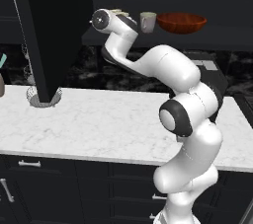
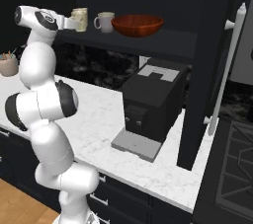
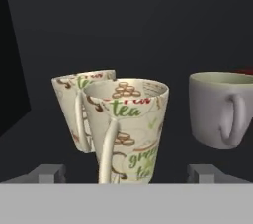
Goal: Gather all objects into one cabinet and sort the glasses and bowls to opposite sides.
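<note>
Tumbler [image 3: 129, 129] upright between spread fingers [image 3: 49, 172], second tumbler [image 3: 74, 109] behind.

White marbled table [image 1: 99, 119] across frame centre. Black drawer fronts [image 1: 49, 178] with silver handles along bottom. Dark veined backsplash [image 1: 89, 72] behind. Black coffee machine [image 2: 150, 104] at centre of right base view. Wood floor [image 2: 20, 208] lower left there. Stove top [image 2: 234, 159] lower right.

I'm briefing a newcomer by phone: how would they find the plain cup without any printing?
Look at the dark cabinet shelf above the counter. The greyish-white cup stands between the printed cream tumblers and the red-brown bowl; it alone is plain.
</note>
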